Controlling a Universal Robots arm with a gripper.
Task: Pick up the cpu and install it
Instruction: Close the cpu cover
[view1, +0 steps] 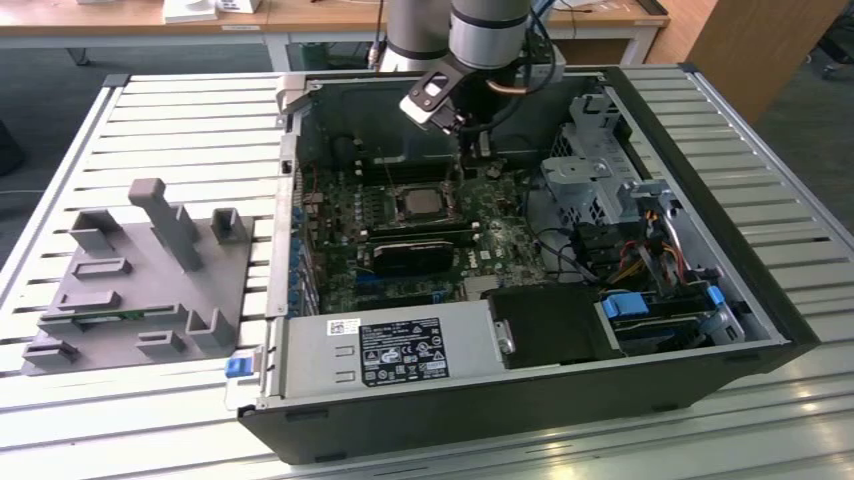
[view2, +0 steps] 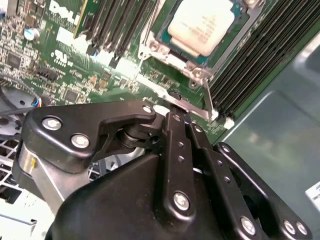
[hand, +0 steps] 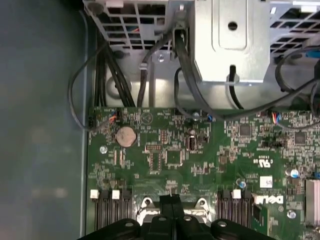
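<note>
Cpu (view2: 202, 25) seated in its socket (view2: 150, 49), end effector (view2: 172, 104) just beside it above the board (hand: 175, 140) — fingers (hand: 165, 204) together

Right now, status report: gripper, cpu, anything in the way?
Gripper shut, nothing seen in it, tips close to the socket lever. Cpu lying in the socket. Nothing lying over the cpu.

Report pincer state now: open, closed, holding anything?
Pincer: closed, nothing visible between its tips. It hangs close over the socket, where the cpu lies.
</note>
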